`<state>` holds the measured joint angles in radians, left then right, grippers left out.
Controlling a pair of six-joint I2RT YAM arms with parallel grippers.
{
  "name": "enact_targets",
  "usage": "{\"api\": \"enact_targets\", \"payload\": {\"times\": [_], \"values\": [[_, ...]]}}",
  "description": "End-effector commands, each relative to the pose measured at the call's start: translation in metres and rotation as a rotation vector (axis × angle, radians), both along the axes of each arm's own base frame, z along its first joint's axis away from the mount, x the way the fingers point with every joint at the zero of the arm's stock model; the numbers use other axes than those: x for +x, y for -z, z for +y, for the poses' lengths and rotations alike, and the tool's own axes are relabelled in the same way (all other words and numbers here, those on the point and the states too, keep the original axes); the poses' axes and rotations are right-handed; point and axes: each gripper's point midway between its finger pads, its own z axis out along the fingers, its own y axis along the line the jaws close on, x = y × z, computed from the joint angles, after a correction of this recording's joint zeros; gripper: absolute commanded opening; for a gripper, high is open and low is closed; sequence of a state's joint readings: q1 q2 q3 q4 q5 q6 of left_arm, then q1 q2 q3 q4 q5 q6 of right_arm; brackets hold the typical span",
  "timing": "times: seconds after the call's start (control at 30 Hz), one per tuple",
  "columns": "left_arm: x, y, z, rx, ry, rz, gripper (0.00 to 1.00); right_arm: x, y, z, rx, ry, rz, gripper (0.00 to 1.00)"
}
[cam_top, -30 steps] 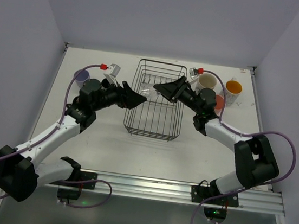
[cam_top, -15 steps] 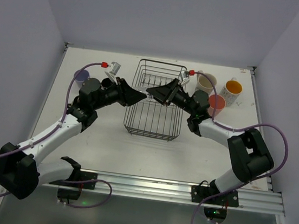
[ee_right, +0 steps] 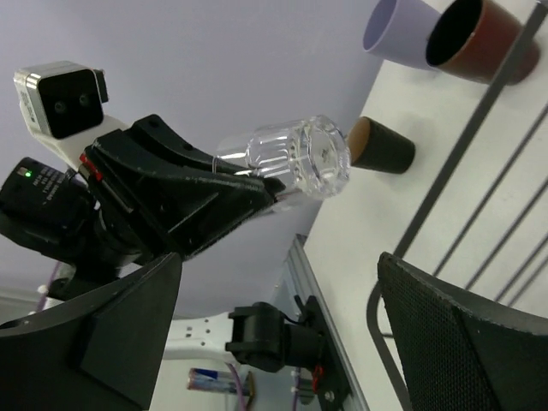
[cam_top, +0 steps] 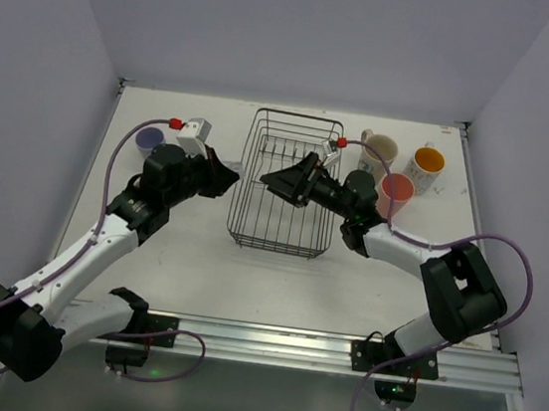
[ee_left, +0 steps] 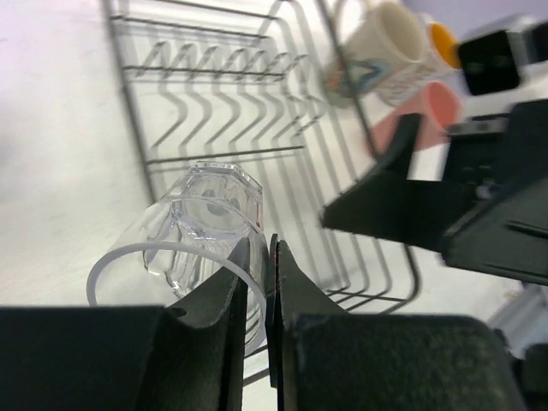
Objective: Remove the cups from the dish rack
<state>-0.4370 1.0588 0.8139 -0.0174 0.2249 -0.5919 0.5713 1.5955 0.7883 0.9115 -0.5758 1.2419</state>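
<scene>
The lavender cup (cam_top: 149, 139) stands farthest left, near the back left corner of the table (cam_top: 180, 244). In the right wrist view a brown mug (ee_right: 475, 38) stands just beside it, and a dark cup (ee_right: 381, 145) sits on the table a little nearer the front edge.

Next comes the left claw (ee_left: 259, 244), reaching toward the rack's left side. Its fingers are nearly together, pinching the rim wall of a clear glass (ee_left: 205, 231). The glass is off the table and tipped on its side, its thick faceted base pointing toward the rack and its open mouth toward the claw. It hangs just beside the rack's left wall; whether it is touching the wire cannot be told.

The rack (cam_top: 285, 182), a black wire basket, sits in the middle of the table toward the back.

The right claw (cam_top: 283, 179) hovers over the rack, pointing left at the glass. Its two fingers are spread wide with nothing between them, and it stands apart from the glass.

To the right of the rack, three more cups are grouped on the table. They are a cream mug (cam_top: 379, 150) nearest the rack's back corner, a pink tumbler (cam_top: 397, 190) in front of it, and an orange-lined mug (cam_top: 427, 162) farthest right.
</scene>
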Motion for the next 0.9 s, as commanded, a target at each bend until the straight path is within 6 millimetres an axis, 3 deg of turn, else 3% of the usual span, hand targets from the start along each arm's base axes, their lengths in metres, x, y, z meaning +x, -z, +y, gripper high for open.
{"api": "enact_targets", "payload": {"times": [0.0, 0.07, 0.23, 0.27, 0.33, 0.37, 0.43, 0.6, 0.87], "values": [[-0.005, 0.013, 0.062, 0.259, -0.221, 0.031, 0.00, -0.005, -0.007, -0.017, -0.094, 0.075, -0.098, 0.99], [-0.015, 0.033, 0.078, 0.347, -0.251, 0.102, 0.00, -0.003, 0.002, -0.026, -0.170, 0.122, -0.111, 0.99], [-0.027, 0.092, 0.100, 0.477, -0.305, 0.257, 0.00, -0.007, -0.018, -0.054, -0.248, 0.248, -0.209, 0.99], [-0.023, 0.102, 0.100, 0.495, -0.309, 0.279, 0.00, -0.009, -0.015, -0.058, -0.286, 0.255, -0.223, 0.99], [-0.016, 0.113, 0.107, 0.522, -0.345, 0.309, 0.00, -0.016, -0.036, -0.067, -0.290, 0.279, -0.279, 0.99], [-0.013, 0.127, 0.106, 0.537, -0.333, 0.357, 0.00, -0.017, -0.034, -0.072, -0.328, 0.287, -0.291, 0.99], [-0.004, 0.131, 0.105, 0.551, -0.341, 0.380, 0.00, -0.026, -0.051, -0.080, -0.326, 0.301, -0.338, 0.99], [0.007, 0.158, 0.124, 0.675, -0.421, 0.442, 0.10, -0.038, -0.055, -0.096, -0.374, 0.336, -0.391, 0.99], [0.014, 0.183, 0.120, 0.732, -0.389, 0.521, 0.22, -0.041, -0.062, -0.109, -0.429, 0.370, -0.437, 0.99]]}}
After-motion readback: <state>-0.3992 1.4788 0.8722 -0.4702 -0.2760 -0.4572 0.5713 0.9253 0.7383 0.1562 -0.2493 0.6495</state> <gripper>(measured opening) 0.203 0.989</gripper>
